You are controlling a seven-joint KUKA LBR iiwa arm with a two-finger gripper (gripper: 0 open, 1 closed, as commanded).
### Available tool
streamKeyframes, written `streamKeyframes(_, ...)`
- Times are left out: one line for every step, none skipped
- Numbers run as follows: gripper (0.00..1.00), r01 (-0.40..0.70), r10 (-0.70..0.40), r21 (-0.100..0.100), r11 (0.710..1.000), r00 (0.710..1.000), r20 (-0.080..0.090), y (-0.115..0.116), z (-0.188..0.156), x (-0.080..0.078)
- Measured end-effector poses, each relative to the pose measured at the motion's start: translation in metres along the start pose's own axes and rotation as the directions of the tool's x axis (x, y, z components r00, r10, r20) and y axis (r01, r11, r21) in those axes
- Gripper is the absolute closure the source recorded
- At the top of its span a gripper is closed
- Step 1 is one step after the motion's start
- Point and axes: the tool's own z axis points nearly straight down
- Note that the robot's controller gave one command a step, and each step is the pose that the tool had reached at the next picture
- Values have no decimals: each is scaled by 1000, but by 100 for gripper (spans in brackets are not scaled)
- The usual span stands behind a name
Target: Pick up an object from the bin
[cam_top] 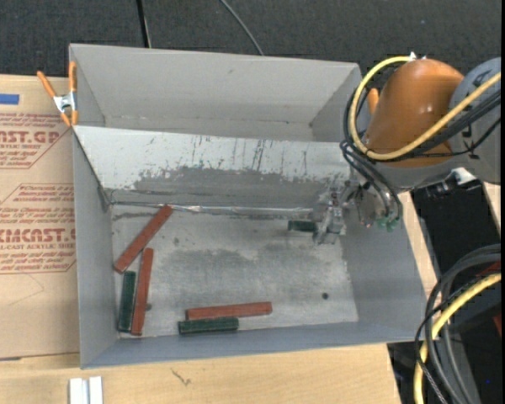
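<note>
My gripper point(330, 220) hangs low at the right side of the bin, close to the right wall and just above the floor. A short dark green bar point(301, 225) lies right beside it on its left, its right end meeting the gripper. Whether the bar is held I cannot tell. The closest other pieces are a red-brown bar point(229, 311) and a dark green bar point(208, 326), lying side by side along the front wall, well apart from the gripper.
At the left side lie a slanted red-brown bar point(143, 238), a second red-brown bar point(141, 291) and a dark green bar point(127, 300) along the left wall. The arm with its orange cover and yellow cables stands over the bin's right rim.
</note>
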Motion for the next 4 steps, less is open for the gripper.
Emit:
streamKeyframes(100,0,0,0,1000,1000,0,0,0,0)
streamKeyframes(100,0,0,0,1000,1000,0,0,0,0)
streamKeyframes(100,0,0,0,1000,1000,0,0,0,0)
streamKeyframes(100,0,0,0,1000,1000,0,0,0,0)
